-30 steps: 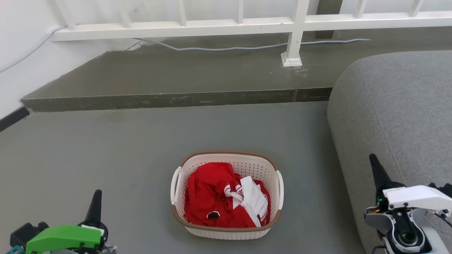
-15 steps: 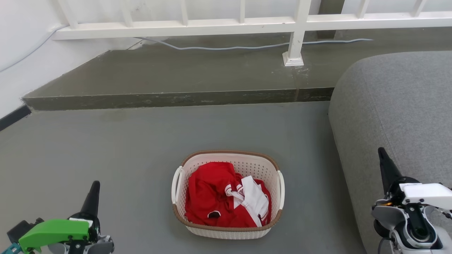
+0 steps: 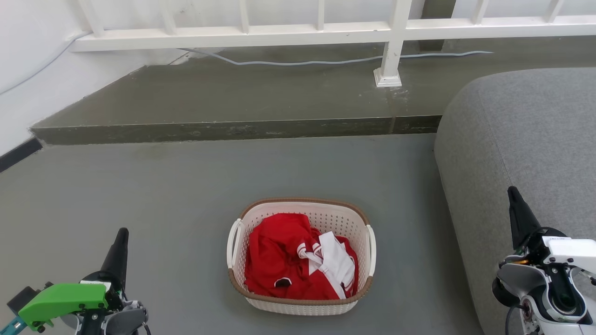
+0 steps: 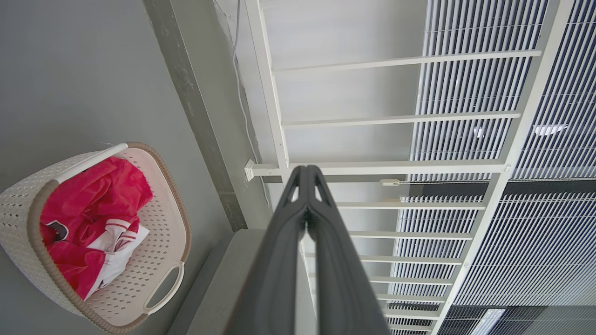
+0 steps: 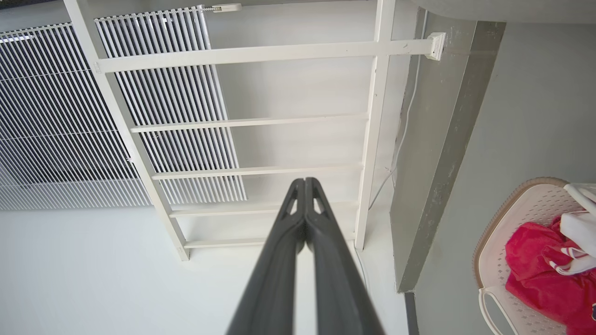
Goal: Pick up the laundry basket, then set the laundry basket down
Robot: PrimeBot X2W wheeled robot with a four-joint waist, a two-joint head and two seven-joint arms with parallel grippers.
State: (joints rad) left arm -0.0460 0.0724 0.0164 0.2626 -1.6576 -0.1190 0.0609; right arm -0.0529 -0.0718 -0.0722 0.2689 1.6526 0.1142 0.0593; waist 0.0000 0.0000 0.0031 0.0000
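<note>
The laundry basket (image 3: 333, 215) stands on the grey floor at the bottom middle of the head view, cream-white and perforated, with a brown rim and a white handle on each side. Red and white clothes (image 3: 298, 263) fill it. The basket also appears at the left of the left wrist view (image 4: 158, 256) and at the right edge of the right wrist view (image 5: 526, 209). My left gripper (image 3: 122, 234) is shut, well to the basket's left. My right gripper (image 3: 513, 192) is shut, well to its right, in front of the sofa. Neither touches the basket.
A grey sofa (image 3: 526, 139) fills the right side, close to the right arm. A raised concrete step (image 3: 233, 130) runs across behind the basket, with a white railing (image 3: 326, 32) and a loose cable (image 3: 302, 62) on it. A white wall (image 3: 28, 70) is at the left.
Both grippers have drifted outward: the left one up and slightly left, the right one up and right toward the sofa. The basket has stayed put.
</note>
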